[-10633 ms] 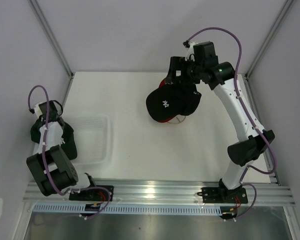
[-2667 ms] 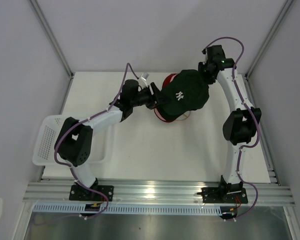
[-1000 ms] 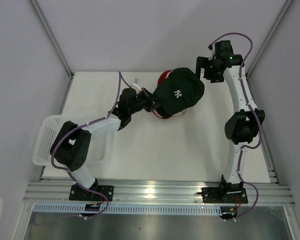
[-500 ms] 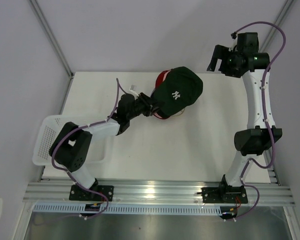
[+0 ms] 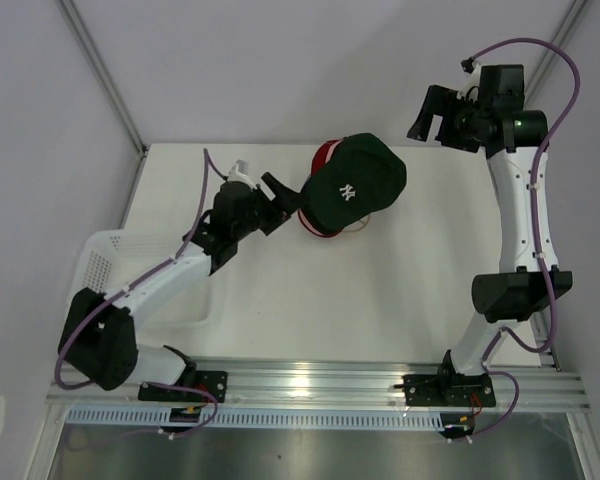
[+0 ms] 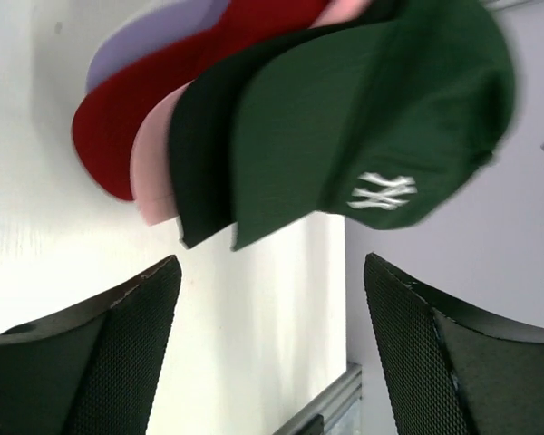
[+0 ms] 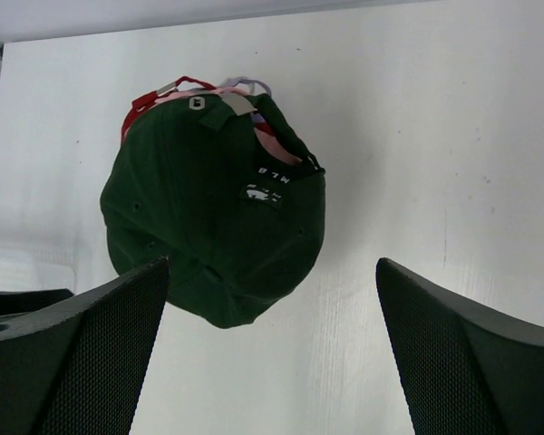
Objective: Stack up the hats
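The hats sit in one stack at the back middle of the table, with the dark green cap (image 5: 355, 185) on top and a red one (image 5: 325, 155) showing beneath. The left wrist view shows the brims fanned out: lavender (image 6: 154, 41), red (image 6: 118, 127), pink (image 6: 154, 177), black (image 6: 204, 154), and green (image 6: 344, 118) with its white logo. My left gripper (image 5: 278, 200) (image 6: 272, 272) is open just left of the brims and touches none of them. My right gripper (image 5: 432, 118) (image 7: 272, 267) hangs open and empty, high and to the right of the stack.
A white plastic tray (image 5: 100, 265) lies at the left edge under my left arm. A thin gold wire (image 5: 355, 230) peeks out below the stack. Metal frame posts rise at both back corners. An aluminium rail (image 5: 320, 380) runs along the near edge.
My left gripper has opened, let go of the green cap's brim, and drawn back to the left. My right arm has lifted away up and to the right, still open.
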Tool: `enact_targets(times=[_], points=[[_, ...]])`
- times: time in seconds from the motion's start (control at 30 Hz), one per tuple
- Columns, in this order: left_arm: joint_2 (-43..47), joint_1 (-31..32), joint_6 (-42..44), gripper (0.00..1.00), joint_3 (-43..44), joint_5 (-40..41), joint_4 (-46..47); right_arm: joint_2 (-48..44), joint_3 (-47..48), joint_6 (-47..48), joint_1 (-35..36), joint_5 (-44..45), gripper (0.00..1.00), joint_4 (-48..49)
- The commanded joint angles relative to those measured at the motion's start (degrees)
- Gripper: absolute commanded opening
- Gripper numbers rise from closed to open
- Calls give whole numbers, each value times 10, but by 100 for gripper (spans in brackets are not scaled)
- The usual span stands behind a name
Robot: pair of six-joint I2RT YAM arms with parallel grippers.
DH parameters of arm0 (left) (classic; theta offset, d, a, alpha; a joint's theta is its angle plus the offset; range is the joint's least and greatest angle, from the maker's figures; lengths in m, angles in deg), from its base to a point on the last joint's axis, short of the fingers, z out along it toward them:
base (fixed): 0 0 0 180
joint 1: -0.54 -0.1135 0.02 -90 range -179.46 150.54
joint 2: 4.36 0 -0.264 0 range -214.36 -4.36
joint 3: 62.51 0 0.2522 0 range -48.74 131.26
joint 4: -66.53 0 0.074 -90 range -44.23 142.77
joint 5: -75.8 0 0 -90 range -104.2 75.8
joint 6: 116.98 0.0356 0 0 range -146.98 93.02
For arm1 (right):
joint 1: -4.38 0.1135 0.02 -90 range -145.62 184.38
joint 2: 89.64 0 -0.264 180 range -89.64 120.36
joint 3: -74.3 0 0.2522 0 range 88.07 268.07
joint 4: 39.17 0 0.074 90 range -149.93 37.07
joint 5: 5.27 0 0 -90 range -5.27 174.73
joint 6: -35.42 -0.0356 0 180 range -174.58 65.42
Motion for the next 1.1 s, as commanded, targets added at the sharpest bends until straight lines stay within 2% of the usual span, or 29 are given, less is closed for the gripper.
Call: enact_targets(times=[0.0, 0.07, 0.17, 0.23, 0.33, 0.43, 0.5, 0.6, 0.63, 0.77, 1.07], points=[[67, -6, 116, 86, 44, 23, -47, -37, 4, 7, 12, -15, 100, 6], [95, -14, 211, 90, 72, -23, -66, -44, 3, 11, 17, -14, 100, 3], [123, -19, 342, 96, 139, -53, -147, -62, -4, 10, 20, -4, 100, -9], [133, -20, 406, 100, 191, -31, -256, -80, -11, 9, 19, 7, 99, -17], [146, -32, 440, 100, 260, 28, -383, -116, -47, -6, 17, 36, 100, -7], [166, -58, 449, 100, 283, 33, -468, -172, -110, -24, 10, 60, 100, 30], [192, -74, 439, 100, 274, 33, -489, -210, -156, -30, 8, 71, 100, 76], [237, -113, 395, 100, 213, 4, -473, -291, -258, -44, 4, 66, 100, 147], [246, -137, 383, 100, 166, -7, -463, -312, -306, -50, 3, 60, 100, 164], [272, -191, 346, 99, 130, -43, -453, -392, -395, -67, 2, 53, 100, 219], [296, -201, 387, 100, 131, -21, -463, -384, -426, -78, 2, 44, 100, 208]])
